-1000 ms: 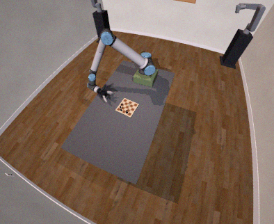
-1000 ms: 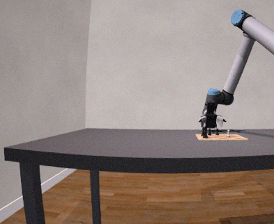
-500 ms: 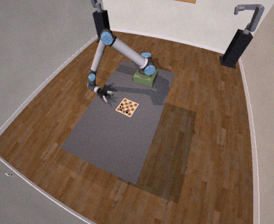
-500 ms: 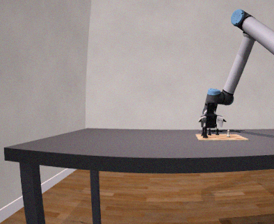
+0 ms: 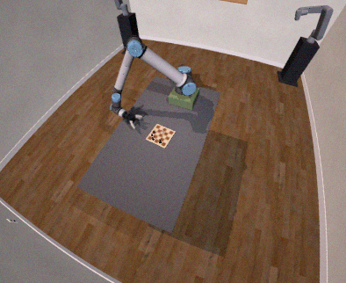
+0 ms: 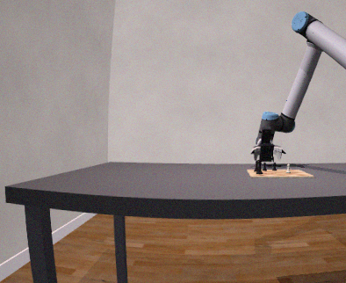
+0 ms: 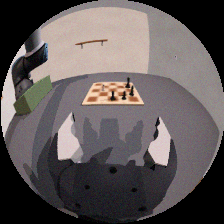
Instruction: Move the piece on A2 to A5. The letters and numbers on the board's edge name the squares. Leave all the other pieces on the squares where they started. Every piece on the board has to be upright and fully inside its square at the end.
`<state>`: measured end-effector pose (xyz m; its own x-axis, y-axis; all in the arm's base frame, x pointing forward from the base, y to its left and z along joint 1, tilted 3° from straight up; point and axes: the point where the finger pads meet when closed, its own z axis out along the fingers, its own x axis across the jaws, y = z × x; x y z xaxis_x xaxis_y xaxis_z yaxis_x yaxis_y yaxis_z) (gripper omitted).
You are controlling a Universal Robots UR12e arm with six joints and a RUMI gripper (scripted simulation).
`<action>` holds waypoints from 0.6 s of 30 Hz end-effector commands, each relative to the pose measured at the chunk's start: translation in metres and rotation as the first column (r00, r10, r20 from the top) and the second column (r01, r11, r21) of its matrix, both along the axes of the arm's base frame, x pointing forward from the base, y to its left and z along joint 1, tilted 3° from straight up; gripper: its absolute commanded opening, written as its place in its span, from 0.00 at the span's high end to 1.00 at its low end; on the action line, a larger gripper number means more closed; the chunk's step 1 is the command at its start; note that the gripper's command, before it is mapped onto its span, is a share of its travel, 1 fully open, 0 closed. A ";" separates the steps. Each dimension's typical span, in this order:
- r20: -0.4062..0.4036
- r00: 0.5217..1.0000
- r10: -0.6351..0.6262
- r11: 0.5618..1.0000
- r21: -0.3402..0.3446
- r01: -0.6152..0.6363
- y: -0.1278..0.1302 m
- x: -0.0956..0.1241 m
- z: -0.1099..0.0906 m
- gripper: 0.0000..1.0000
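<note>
A small wooden chessboard (image 5: 161, 135) lies on the grey table top; it also shows in the wrist view (image 7: 113, 93) and in the side view (image 6: 280, 173). Several black pieces (image 7: 125, 92) and one white piece (image 7: 103, 87) stand upright on it. The white piece also shows in the side view (image 6: 288, 168). I cannot read the square labels at this size. My gripper (image 5: 133, 121) is open and empty, off the board beside its edge, a little above the table. In the wrist view its fingers point toward the board, which lies ahead of them.
A green block (image 5: 183, 97) holds the arm's base at the back of the table; it shows at the left in the wrist view (image 7: 32, 96). A black stand with a grey arm (image 5: 302, 53) is on the floor at the back right.
</note>
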<state>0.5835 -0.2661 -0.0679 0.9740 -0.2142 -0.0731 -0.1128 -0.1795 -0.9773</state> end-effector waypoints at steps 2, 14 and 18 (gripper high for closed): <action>0.001 1.000 0.002 1.000 -0.001 -0.002 0.002 0.002 0.030 0.00; 0.004 1.000 0.002 1.000 -0.006 -0.001 -0.001 0.007 0.087 0.00; 0.002 1.000 0.001 1.000 -0.004 -0.001 0.000 0.006 0.090 0.00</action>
<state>0.5894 -0.2678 0.0137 0.9749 -0.2138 -0.0622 -0.1045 -0.1927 -0.9757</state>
